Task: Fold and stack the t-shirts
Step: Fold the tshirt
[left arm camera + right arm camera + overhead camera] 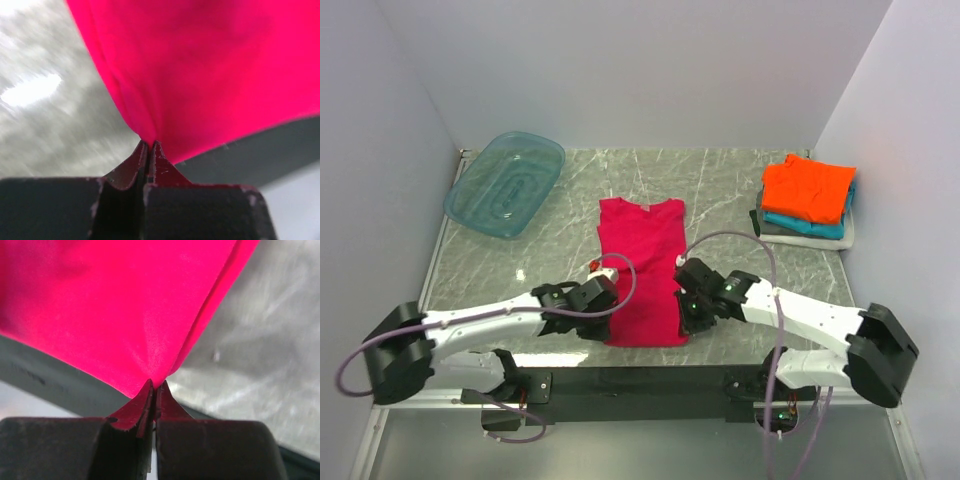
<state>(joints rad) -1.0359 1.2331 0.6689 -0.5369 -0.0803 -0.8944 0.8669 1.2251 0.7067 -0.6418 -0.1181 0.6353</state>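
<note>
The table has the pink t-shirt spread out in its middle. The shirt is soft, light and floppy, so the bottom corners look best to hold. The left gripper and right gripper each pinch one corner tight.
</note>
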